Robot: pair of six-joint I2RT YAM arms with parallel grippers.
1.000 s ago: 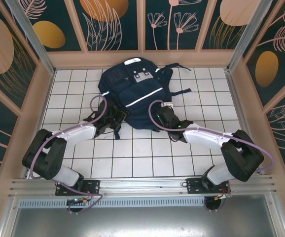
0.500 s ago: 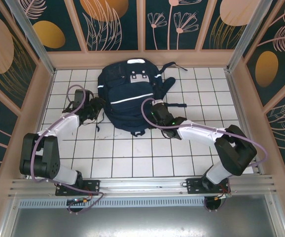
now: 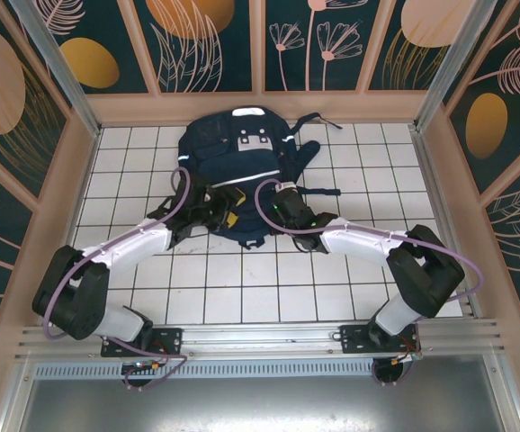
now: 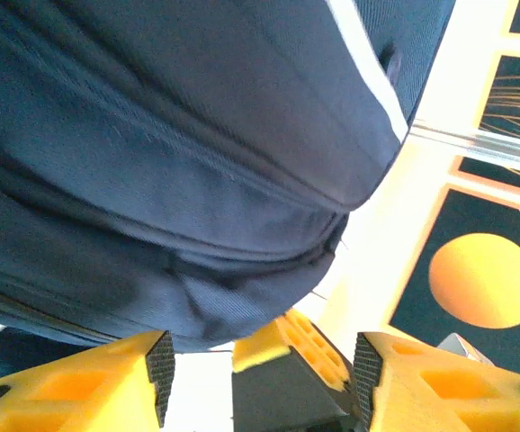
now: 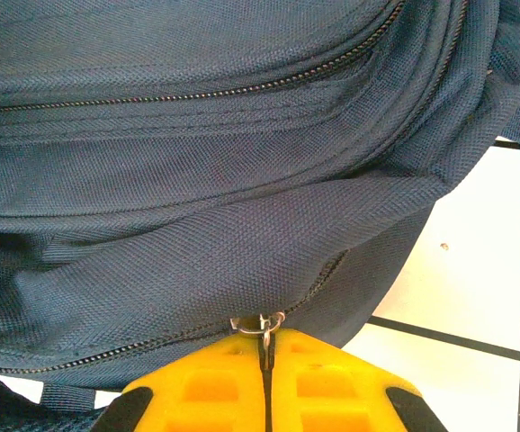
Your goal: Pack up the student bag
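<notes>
The student bag (image 3: 242,166), a navy backpack with white stripes, lies at the back middle of the tiled floor. My right gripper (image 3: 282,205) sits at its near right edge. In the right wrist view its yellow fingers (image 5: 206,387) are pressed together on the metal zipper pull (image 5: 266,331), at the end of a closed zip line in the student bag (image 5: 197,225). My left gripper (image 3: 219,212) is at the bag's near left edge. It stands open (image 4: 260,360) just below the bulging fabric of the student bag (image 4: 170,162), holding nothing. A yellow-and-black part (image 4: 296,360), apparently of the other gripper, shows beyond the gap.
Low beige walls (image 3: 260,106) with dark patterned panels close in the white tiled floor (image 3: 260,279) on three sides. A dark shoulder strap (image 3: 318,157) trails off the bag's right side. The arm bases stand at the near rail (image 3: 260,337).
The left gripper opened, swung out to the bag's left side, then came back to its near edge. The bag turned a little. The right gripper stayed shut at the zip.
</notes>
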